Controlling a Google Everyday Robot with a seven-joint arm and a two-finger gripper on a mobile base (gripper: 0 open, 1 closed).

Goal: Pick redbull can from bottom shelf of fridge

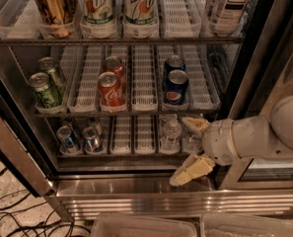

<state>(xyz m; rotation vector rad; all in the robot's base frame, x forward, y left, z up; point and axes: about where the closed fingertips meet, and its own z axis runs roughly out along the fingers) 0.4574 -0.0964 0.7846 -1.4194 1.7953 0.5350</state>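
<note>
The fridge (136,194) stands open in front of me. Its bottom shelf (135,138) carries white slotted trays. Two redbull cans (67,138) (92,138) stand at the front of the left lanes, with more like them behind. My gripper (181,151) is at the right end of the bottom shelf, pointing left. It is open and empty: one finger (195,125) is at shelf height, the other (191,169) hangs over the steel sill. The cans are well to the left of it.
A clear water bottle (171,132) stands on the bottom shelf just left of the gripper. The middle shelf holds green cans (45,89), Coke cans (109,90) and Pepsi cans (175,85). The top shelf holds tall cans. The dark door frame (249,83) is on the right. Cables (13,216) lie on the floor.
</note>
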